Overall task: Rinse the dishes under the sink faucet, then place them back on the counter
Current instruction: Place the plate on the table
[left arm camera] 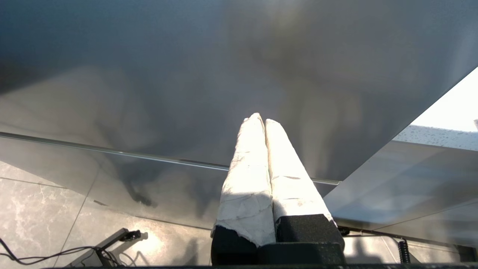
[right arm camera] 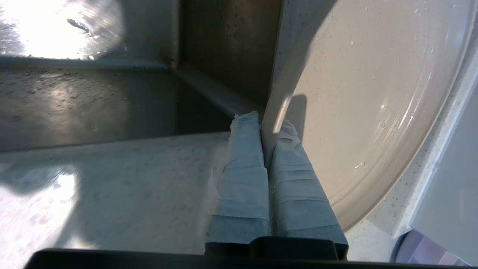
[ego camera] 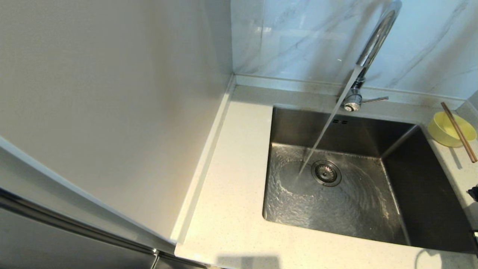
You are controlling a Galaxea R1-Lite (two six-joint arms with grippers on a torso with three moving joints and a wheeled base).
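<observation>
Three dishes in play, one in hand. Surface (ego camera: 231,209), off-white and speckled, is wrapping round the sink (ego camera: 422,194) on its left, near and right sides. Water is running from the faucet (ego camera: 375,41) in a slanted stream, striking the basin floor just left of the drain (ego camera: 326,173) and spreading in ripples.

Plate (right arm camera: 373,93), cream-white and beaded with drops, is sitting at the sink's right side over the speckled stone; whether it is resting or lifted, cannot tell. Right gripper (right arm camera: 266,127) is pinching its rim, fingers (right arm camera: 242,164) pressed together on the edge.

Bowl (ego camera: 446,130) is standing on the far-right corner of the surface, chopstick (ego camera: 459,131) lying across its rim.

Left gripper (left arm camera: 263,123) is parked low beside the cabinet, fingers pressed together, holding nothing.

Judgement: plate step in hand, wet already, likely being set back. Next move calls for a flat, low release clear of the sink edge.
</observation>
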